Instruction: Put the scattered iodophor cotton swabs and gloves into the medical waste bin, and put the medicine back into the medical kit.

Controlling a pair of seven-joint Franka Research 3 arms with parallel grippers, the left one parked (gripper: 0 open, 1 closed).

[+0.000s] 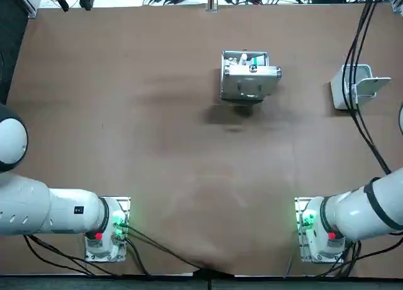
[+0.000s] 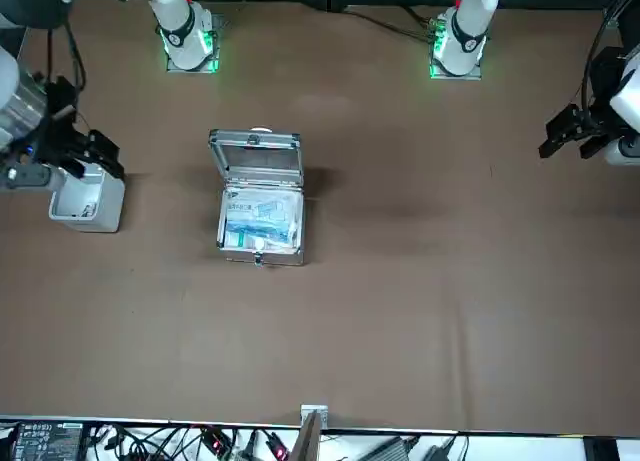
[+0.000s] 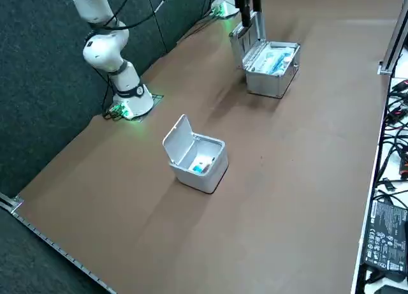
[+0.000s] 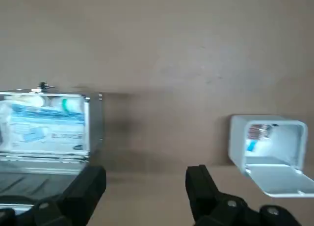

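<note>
Hovering up off the table (image 1: 126, 126), the claw (image 4: 144, 187) hangs with its two fingers spread wide and nothing between them. Look across the brown surface and there's nothing loose on it in any view: no swabs, no gloves, no stray medicine.

The kit (image 3: 269, 83) sits mid-table with its lid standing up on the robot's side, and clear-wrapped packets and white bottles lie inside it. Over on the robot's right stands the white bin (image 3: 213, 176), lid flipped back, with small blue and reddish bits (image 4: 255, 138) at the bottom. What exactly they are, I can't make out.

Now the key relation. From across the table the claw is seen just above the bin on the robot's side of it, with the kit well apart toward the robot's left. The wrist camera takes in both boxes beyond the fingertips, one out past each finger. The right arm (image 1: 352, 214) is plainly the nearer one to the bin.

My read is that the sorting looks done. If anything is left, it's closing lids, and the bin's lid would be the short reach while the kit's calls for a swing leftward.
</note>
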